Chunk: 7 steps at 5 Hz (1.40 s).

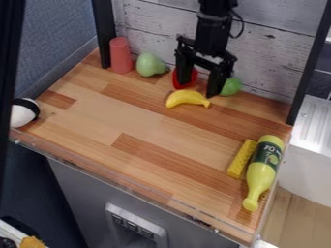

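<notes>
The black gripper (198,89) is shown with its fingers spread, hanging near the rear of the wooden surface (136,116), with nothing seen pinched between them. The yellow banana (186,97) lies just in front of the fingers; whether it is touched cannot be told. Should the gripper be lowered out of line, the banana might be caught near one end and rolled or skidded, its curved form being poorly matched to straight fingers. The red object (194,76), partly hidden behind one finger, could be knocked by sideways travel, and the green object (231,86), close beside the other, could be nudged toward the wooden wall (271,58). The banana is seen as smooth, plump and bright yellow, bowed with its hollow side toward the front edge, and darker at its narrow stem end.
</notes>
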Available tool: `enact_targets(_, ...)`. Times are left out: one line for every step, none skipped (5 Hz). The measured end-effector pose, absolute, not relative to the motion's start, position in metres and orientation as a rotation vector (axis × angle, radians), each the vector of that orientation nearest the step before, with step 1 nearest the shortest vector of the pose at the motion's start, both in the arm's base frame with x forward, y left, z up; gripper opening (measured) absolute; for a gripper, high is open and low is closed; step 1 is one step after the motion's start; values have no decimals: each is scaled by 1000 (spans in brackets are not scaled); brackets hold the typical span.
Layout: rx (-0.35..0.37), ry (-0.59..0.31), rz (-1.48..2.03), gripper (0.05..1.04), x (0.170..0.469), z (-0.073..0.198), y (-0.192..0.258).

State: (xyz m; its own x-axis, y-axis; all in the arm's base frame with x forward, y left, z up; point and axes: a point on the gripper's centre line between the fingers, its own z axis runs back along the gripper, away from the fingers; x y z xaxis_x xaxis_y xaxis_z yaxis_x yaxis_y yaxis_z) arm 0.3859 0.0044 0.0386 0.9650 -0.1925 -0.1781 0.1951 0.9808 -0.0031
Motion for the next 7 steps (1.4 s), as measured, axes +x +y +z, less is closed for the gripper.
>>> enact_targets(18, 155, -214, 999, 388, 32, 4)
enact_targets(18, 165, -284, 995, 384, 16, 5)
enact_targets(30, 158, -381, 996, 382, 9, 3)
enact_targets(30, 150, -429, 943, 379, 6, 0)
enact_targets(33, 138, -435, 671, 380, 6, 0)
enact_targets(34, 135, -412, 386, 379, 5, -4)
enact_targets(30, 132, -358, 176, 380, 7, -6)
